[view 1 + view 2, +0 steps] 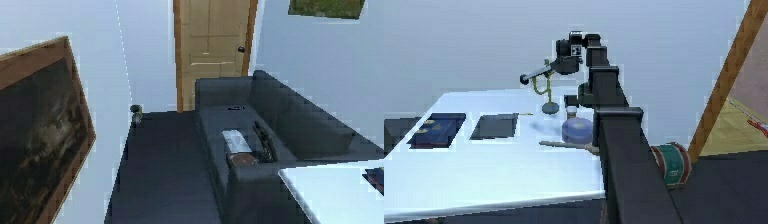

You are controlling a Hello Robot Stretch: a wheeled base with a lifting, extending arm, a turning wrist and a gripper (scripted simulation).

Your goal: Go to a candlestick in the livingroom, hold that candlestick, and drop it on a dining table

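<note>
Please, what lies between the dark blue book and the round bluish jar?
A flat dark rectangular pad, on the white table, in the arm side view.

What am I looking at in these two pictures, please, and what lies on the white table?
This is a wheeled robot with one extending arm ending in a claw. One picture looks ahead at a dark sofa and a wooden door. The other looks sideways along the arm over a white table. On it lie two dark flat rectangles and a bluish jar. A thin yellowish candlestick shows at the claw; I cannot tell whether it is held.
</note>
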